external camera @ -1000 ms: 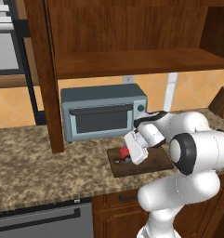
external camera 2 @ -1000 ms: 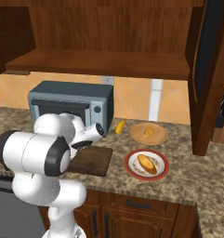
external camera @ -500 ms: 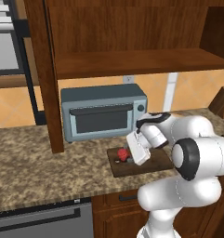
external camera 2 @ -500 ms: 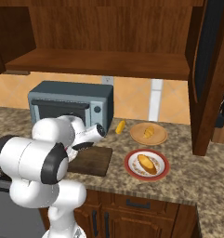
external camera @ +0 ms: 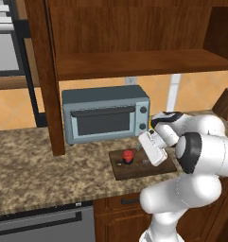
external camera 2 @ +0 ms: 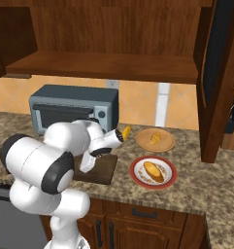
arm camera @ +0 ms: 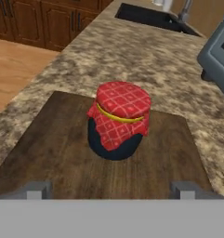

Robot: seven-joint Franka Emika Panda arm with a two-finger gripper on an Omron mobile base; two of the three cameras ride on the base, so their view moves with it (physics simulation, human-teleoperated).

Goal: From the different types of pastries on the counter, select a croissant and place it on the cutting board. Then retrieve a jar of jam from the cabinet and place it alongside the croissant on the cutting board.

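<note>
- The gripper point(external camera: 144, 146) has drawn back rightward off the jar of jam point(external camera: 128, 156) since a second ago, jaws spread wide, holding nothing.
- The jar stands upright toward the left end of the cutting board point(external camera: 134, 169), bare board around it.
- At 3 o'clock, past the board's edge in the right base view: croissant point(external camera 2: 125, 131), then open counter point(external camera 2: 196, 189).

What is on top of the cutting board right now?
The jar of jam stands upright on the cutting board. The board's right part is hidden behind the arm; no croissant is visible on it.
</note>
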